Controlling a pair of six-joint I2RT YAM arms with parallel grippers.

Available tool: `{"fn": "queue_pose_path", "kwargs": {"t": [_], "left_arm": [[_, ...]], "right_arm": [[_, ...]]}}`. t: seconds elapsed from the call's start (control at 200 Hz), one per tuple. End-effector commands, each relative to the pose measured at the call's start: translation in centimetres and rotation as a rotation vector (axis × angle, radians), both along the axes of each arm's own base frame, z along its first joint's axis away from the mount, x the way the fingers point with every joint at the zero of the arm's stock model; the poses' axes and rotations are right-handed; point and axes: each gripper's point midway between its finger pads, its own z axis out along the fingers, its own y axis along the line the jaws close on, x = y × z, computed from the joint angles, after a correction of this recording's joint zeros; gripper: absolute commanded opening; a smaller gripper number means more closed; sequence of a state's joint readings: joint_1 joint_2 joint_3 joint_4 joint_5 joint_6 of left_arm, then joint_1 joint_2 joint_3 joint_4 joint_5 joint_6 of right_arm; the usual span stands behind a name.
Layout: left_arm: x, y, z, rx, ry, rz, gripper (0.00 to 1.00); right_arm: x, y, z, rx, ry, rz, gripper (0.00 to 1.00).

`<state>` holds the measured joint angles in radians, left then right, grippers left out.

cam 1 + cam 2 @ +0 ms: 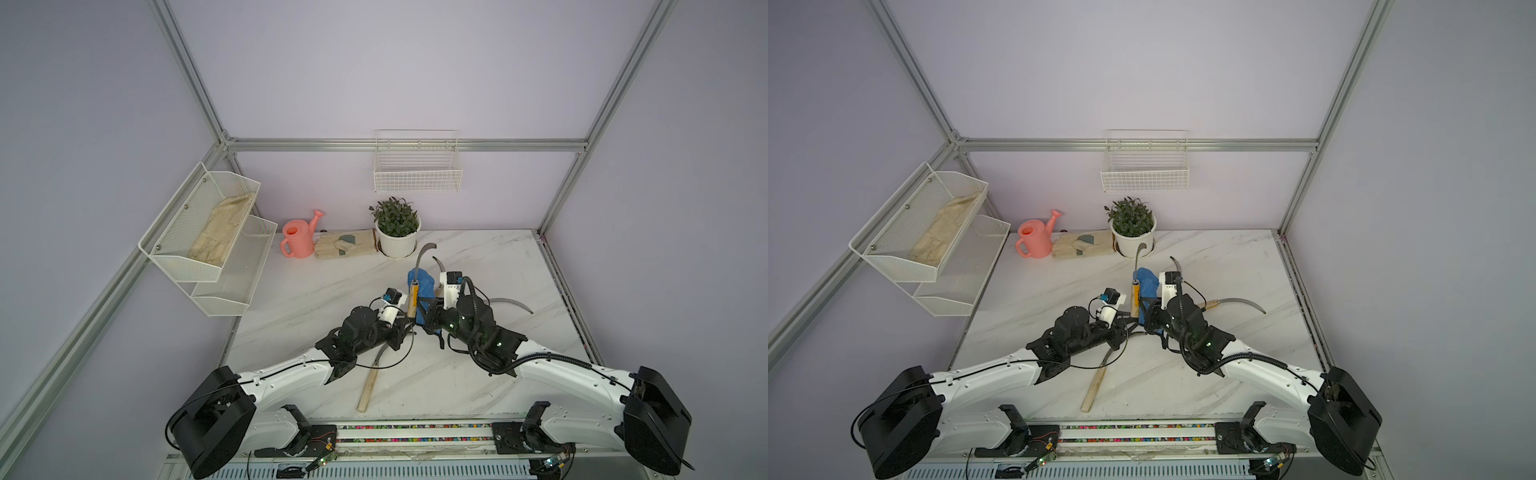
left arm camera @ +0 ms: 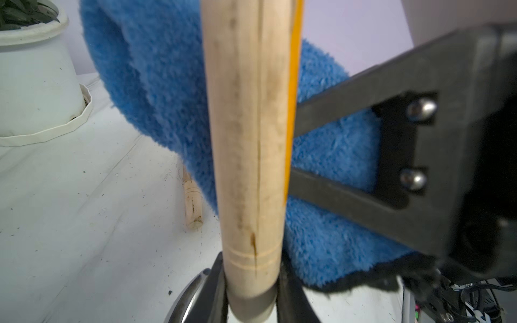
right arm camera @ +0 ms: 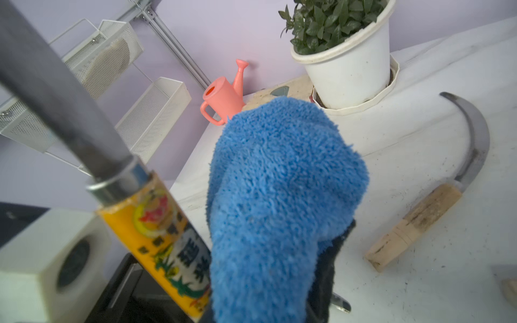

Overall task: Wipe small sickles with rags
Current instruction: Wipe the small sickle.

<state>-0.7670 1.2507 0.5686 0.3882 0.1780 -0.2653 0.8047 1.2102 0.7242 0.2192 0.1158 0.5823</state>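
Left gripper (image 1: 409,322) is clamped on the butt end of the held sickle (image 1: 412,297). The left wrist view shows the pale handle pinched between both jaws. The sickle stands roughly upright above mid-table, with its dark blade curving up toward the plant pot (image 1: 397,243). A yellow printed label sits just below the steel ferrule (clearest in the right wrist view).

Right gripper (image 1: 428,309) is closed on the lower, black-trimmed part of the blue rag (image 1: 422,286). The rag's fluffy bulk rises just beside the upper handle, on its right. It probably touches the wood, though the pile hides the contact line.

Three more sickles lie flat on the marble table (image 1: 311,299):
- The near sickle (image 1: 369,388) lies partly under the left arm, handle toward the front edge.
- The right-hand sickle (image 1: 1241,302) lies beyond the right wrist, blade arcing rightward.
- The rear sickle (image 3: 419,218) lies near the pot, mostly hidden in both top views.

Against the back wall, left of the pot, are a pink watering can (image 1: 297,241) and a beige glove (image 1: 345,244).
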Motion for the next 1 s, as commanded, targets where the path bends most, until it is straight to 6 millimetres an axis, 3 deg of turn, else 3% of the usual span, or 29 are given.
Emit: {"fn": "queue_pose_path", "kwargs": {"t": [0.0, 0.125, 0.255, 0.465, 0.625, 0.73, 0.825, 0.995], "left_arm": [[-0.3, -0.6, 1.5, -0.027, -0.051, -0.038, 0.0], [-0.4, -0.7, 1.4, -0.026, -0.048, -0.043, 0.0], [-0.4, -0.6, 1.5, -0.028, -0.051, -0.042, 0.0], [-0.4, -0.6, 1.5, -0.028, -0.051, -0.037, 0.0], [-0.3, -0.4, 1.5, -0.025, -0.058, -0.025, 0.0], [-0.3, -0.4, 1.4, -0.023, -0.055, -0.026, 0.0], [-0.2, -0.4, 1.4, -0.022, -0.056, -0.025, 0.0], [-0.1, -0.7, 1.0, 0.002, -0.043, -0.032, 0.0]], "right_arm": [[-1.3, 1.2, 6.3, 0.103, -0.121, 0.087, 0.0], [-1.8, 0.5, 7.9, 0.122, -0.151, 0.085, 0.0], [-1.9, 0.1, 7.2, 0.109, -0.144, 0.069, 0.0], [-1.5, 0.2, 2.4, 0.075, -0.044, 0.047, 0.0], [-2.5, 1.2, -1.5, 0.101, 0.053, 0.105, 0.0], [-3.0, 1.0, -3.0, 0.104, 0.084, 0.102, 0.0], [-3.1, 0.6, -2.7, 0.11, 0.078, 0.095, 0.0], [-3.3, 0.2, 0.3, 0.128, 0.01, 0.108, 0.0]]}}
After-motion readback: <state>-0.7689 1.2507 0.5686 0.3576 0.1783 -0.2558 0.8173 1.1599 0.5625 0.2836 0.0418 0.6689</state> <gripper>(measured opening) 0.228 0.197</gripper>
